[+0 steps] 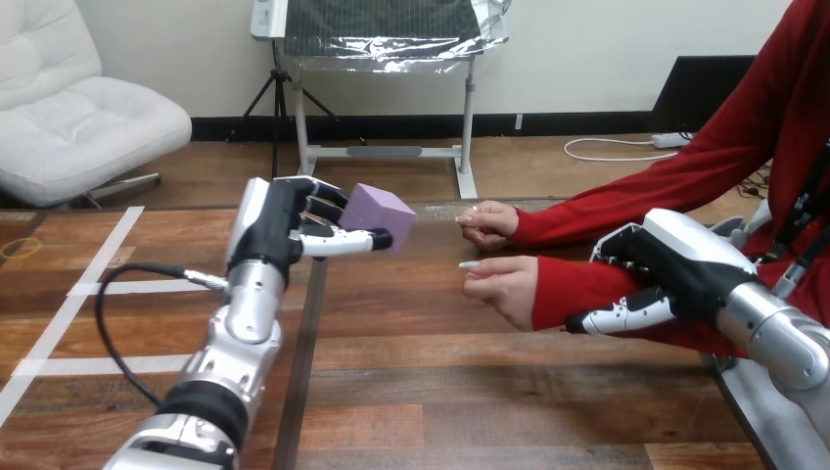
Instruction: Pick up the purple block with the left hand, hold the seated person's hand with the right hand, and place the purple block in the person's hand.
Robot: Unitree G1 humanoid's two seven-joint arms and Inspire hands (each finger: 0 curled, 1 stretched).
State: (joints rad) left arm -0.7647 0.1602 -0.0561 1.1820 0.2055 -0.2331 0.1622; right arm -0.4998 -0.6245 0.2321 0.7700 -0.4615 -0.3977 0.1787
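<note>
- The robot's left hand (289, 230) is gripping the one purple block (380, 215), its fingers curling over the block's left side while its thumb (343, 241) is reaching across underneath.
- The purple block is hanging in the air above the wooden table (489, 392), tilted with a corner pointing up, lying between the left hand and the person's hands.
- Two of the person's hands are showing at the right. The farther hand (489, 220) is sitting near the block's right, apart from it, with its fingers folded in.
- The person's nearer hand (504, 284) is held up above the table, below and to the right of the block, its fingers loosely bent and pointing left.
- The robot's right hand (685, 264) is closing round the person's red-sleeved forearm (587, 284) behind the nearer hand: its fingers are curling over the top of the sleeve and its thumb is stretching along the near side.
- Both silver forearms are reaching in over the table, the left one rising from the bottom edge, the right one entering from the lower right corner.
- Three strips of white tape (147, 287) are lying on the table's left part: one slanting and two running across.
- One small yellow loop (20, 247) is lying flat near the table's left edge, well apart from both robot hands and the block.
- A dark seam (308, 333) is running down the tabletop just right of the left forearm.
</note>
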